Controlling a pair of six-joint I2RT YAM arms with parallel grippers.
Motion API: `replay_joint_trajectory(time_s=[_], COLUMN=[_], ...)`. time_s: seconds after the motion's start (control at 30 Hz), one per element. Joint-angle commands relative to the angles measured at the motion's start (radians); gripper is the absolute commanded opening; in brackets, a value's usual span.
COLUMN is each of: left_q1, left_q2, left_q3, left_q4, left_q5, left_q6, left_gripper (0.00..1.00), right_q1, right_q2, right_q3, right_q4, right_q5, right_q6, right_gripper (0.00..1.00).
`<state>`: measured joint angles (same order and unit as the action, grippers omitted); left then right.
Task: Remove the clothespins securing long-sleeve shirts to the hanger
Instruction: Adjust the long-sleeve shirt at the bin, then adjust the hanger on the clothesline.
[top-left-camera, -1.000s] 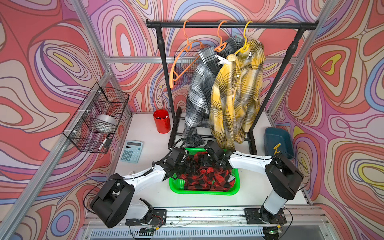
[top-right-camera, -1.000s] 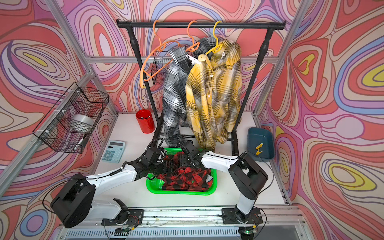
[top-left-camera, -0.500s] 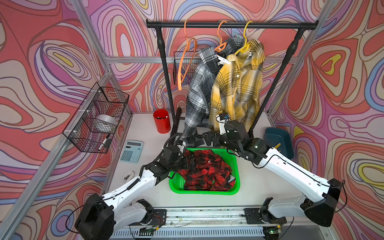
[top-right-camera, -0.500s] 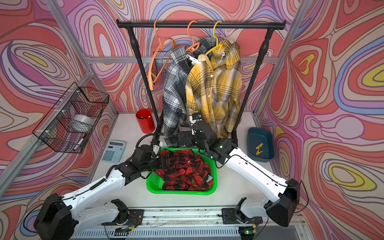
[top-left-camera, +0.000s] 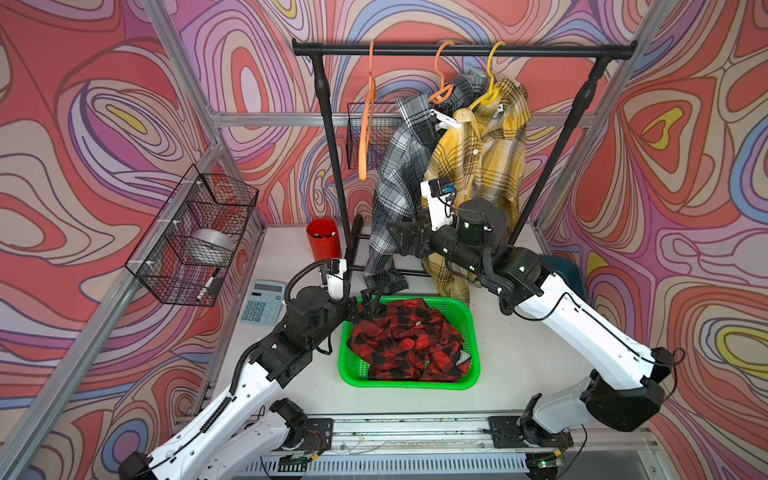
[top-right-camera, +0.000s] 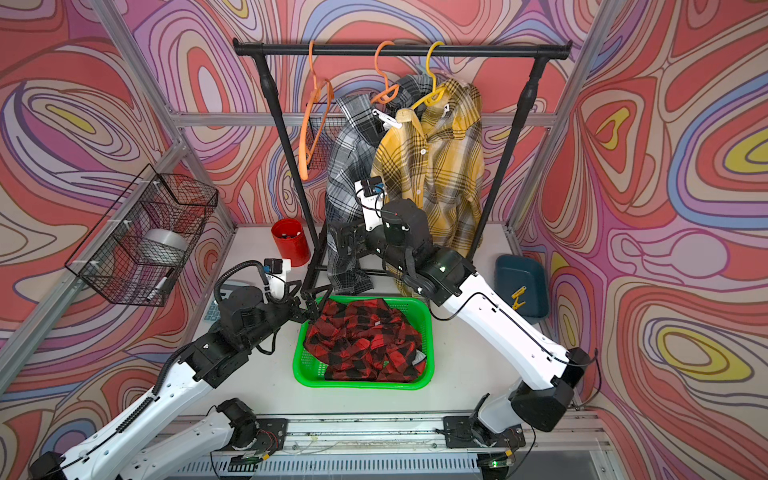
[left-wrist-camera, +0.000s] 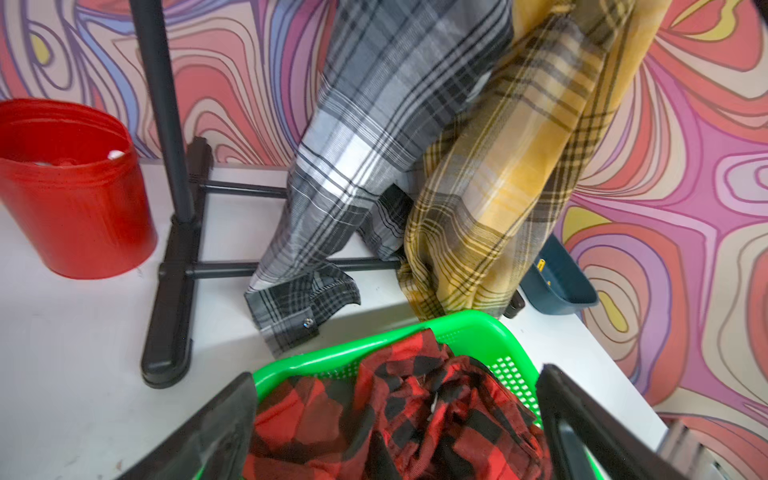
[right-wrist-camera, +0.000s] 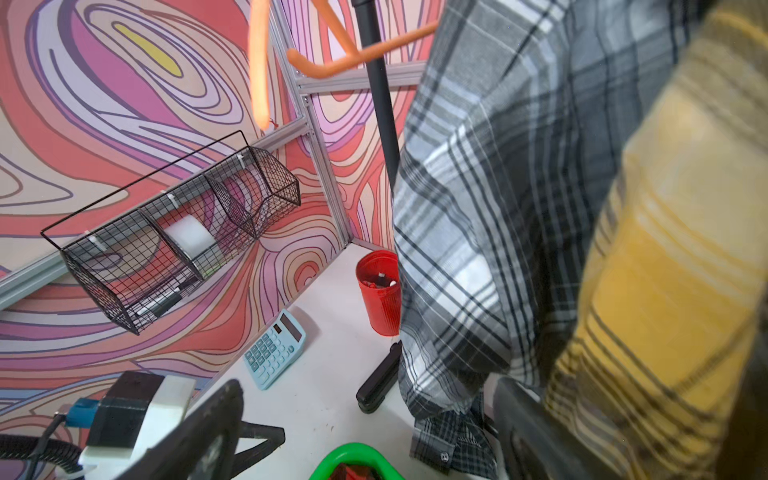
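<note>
- Red-and-black shirt (top-left-camera: 409, 340) found off hanger, heaped inside green basket (top-left-camera: 407, 384).
- One orange hanger (top-left-camera: 365, 120) seen bare, high beyond basket.
- Yellow clothespin (top-right-camera: 517, 297) seen dropped in blue tray (top-right-camera: 505, 270), near basket.
- Grey plaid shirt (top-left-camera: 399, 183) and yellow plaid shirt (top-left-camera: 482, 158) seen hung beyond basket's far rim.
- White clothespin (top-left-camera: 446, 120) noted where their shoulders met, not yet removed; other pins could not be made out.
- Left gripper (top-left-camera: 369, 299) held spread, empty, over basket's far corner.
- Right gripper (top-left-camera: 402, 241) held spread, empty, above basket, beside grey shirt.
- Judged: one shirt of three done.
</note>
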<state>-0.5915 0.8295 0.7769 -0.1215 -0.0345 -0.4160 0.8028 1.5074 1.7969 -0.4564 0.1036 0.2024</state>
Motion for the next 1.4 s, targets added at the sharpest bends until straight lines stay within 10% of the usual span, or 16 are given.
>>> replay_joint_trajectory(time_s=[0.0, 0.47, 1.37], left_q1=[0.056, 0.18, 0.19], left_q2=[0.02, 0.194, 0.571], left_q3=[0.023, 0.118, 0.322], left_q4=[0.019, 0.162, 0.401], left_q5=[-0.06, 0.117, 0.331], left_q6=[0.036, -0.028, -0.108], left_gripper=[1.0, 1.0, 0.99], right_q1=[0.0, -0.082, -0.169], right_q2=[0.065, 0.232, -0.018], right_q3=[0.077, 0.254, 0.097], right_q4=[-0.007, -0.043, -0.102], right_q5=[0.09, 0.229, 0.396], right_q6=[-0.04, -0.07, -0.118], right_gripper=[0.95, 0.94, 0.94])
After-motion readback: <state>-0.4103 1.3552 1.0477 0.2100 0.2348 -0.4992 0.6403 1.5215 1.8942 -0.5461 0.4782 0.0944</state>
